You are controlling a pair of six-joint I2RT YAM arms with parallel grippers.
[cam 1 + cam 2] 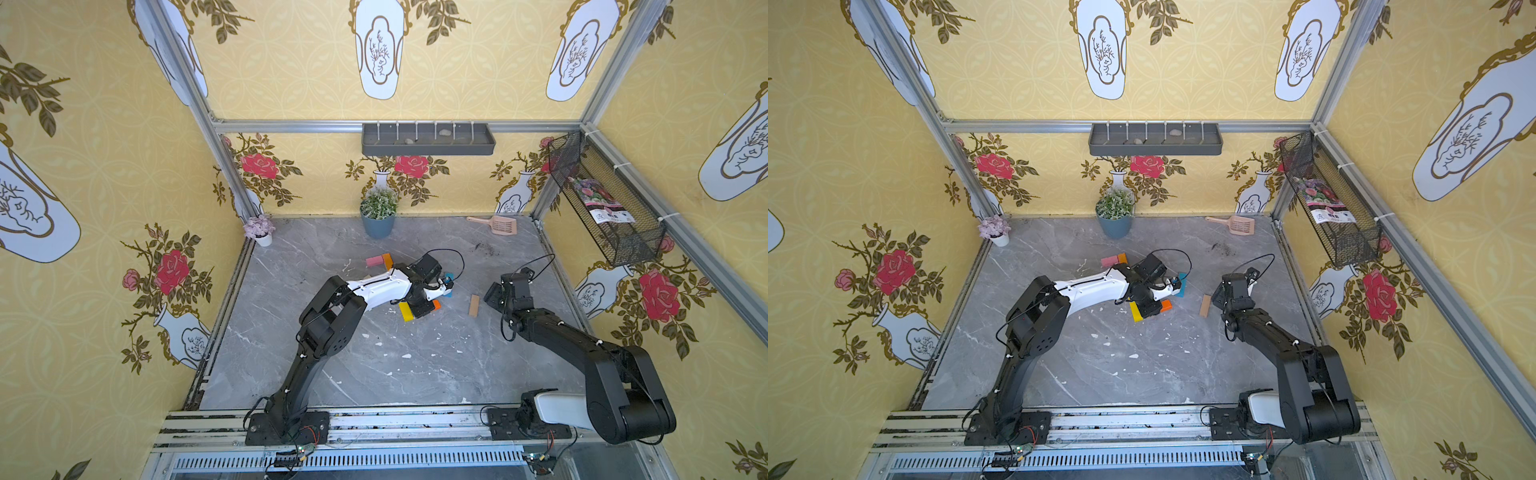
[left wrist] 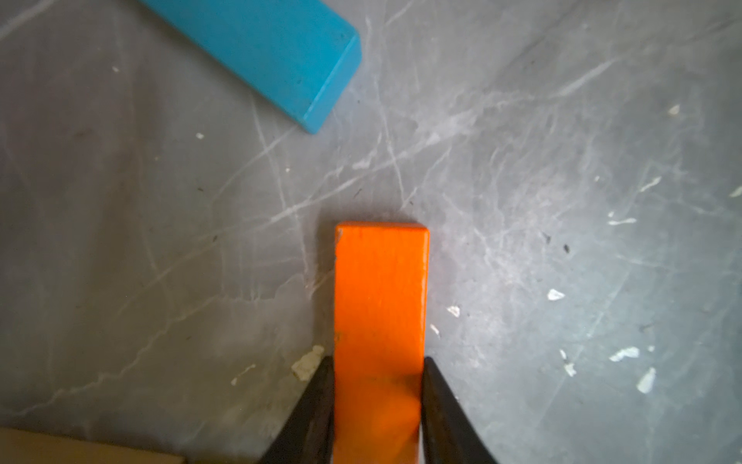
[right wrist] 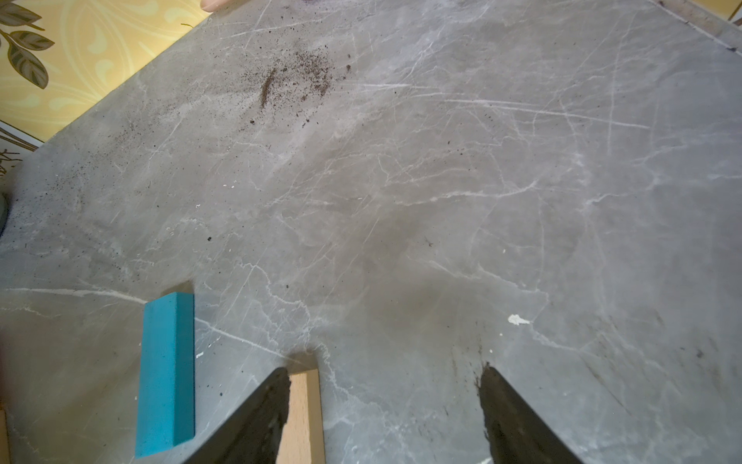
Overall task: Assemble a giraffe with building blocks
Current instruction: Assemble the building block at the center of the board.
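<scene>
- Pink block and second orange block touching, flat on the tabletop (far side).
- Yellow block partly under the left arm.
- Left hand low, fingers seemingly against both long sides of the orange block lying flat; gripped or merely flanked, cannot tell.
- Blue block just beyond, apart.
- Tan block beside the right hand, jaws spread wide, holding nothing.

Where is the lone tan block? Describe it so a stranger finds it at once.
On the grey marble table, find the right gripper. Just beside it lies a tan block, flat and alone. It is bare wood, whereas the blue block and orange block nearby are painted and crowd the left gripper.
</scene>
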